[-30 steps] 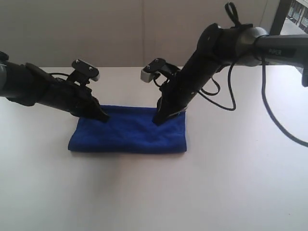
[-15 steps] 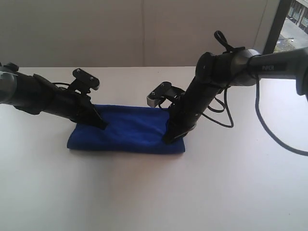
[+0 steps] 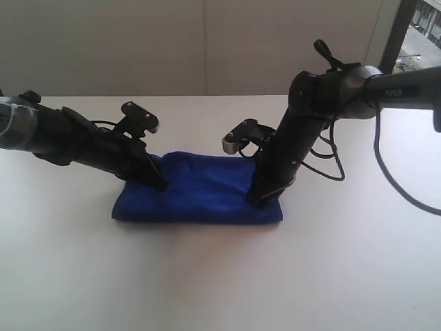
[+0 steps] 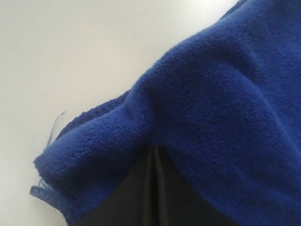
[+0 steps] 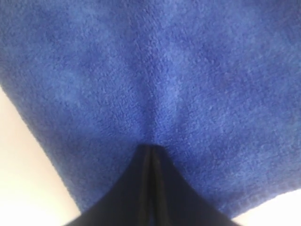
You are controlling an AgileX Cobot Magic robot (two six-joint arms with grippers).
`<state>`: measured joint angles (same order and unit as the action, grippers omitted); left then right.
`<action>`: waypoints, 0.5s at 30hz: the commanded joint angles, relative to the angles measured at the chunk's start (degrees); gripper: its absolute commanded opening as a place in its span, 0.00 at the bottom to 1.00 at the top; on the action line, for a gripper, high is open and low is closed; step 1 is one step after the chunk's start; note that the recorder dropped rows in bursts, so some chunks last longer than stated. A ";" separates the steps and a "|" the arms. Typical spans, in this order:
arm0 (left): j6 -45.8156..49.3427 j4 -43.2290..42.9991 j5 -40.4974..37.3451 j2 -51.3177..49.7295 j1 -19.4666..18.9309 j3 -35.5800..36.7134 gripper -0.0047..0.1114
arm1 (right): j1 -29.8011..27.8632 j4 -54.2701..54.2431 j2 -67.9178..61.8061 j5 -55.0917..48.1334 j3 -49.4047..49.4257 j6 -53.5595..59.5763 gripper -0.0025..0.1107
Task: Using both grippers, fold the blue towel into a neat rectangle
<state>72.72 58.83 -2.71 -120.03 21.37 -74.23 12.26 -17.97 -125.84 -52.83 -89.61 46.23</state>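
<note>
The deep royal-blue microfibre towel (image 3: 200,196) lies folded lengthwise at frame centre on the flat white tabletop (image 3: 344,276). The black left gripper (image 3: 160,183) and black right gripper (image 3: 256,200) each clench its fabric near the ends. Tabletop shows past every towel edge, widest along the lower frame.

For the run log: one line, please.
left end effector: shut on blue soft microfibre towel; right end effector: shut on towel; towel: folded lengthwise on white table
</note>
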 commanded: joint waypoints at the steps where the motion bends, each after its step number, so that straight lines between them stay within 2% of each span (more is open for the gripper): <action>1: -0.95 0.21 -4.44 -1.31 1.56 0.76 0.04 | -1.02 3.97 -1.06 -4.03 1.04 -1.08 0.02; 15: -0.95 -1.79 -3.13 -1.31 1.57 0.87 0.04 | -2.65 6.01 -0.60 -1.80 5.77 -4.01 0.02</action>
<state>72.49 58.36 -2.97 -120.03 22.10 -74.23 10.64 -17.78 -124.49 -52.67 -86.07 42.56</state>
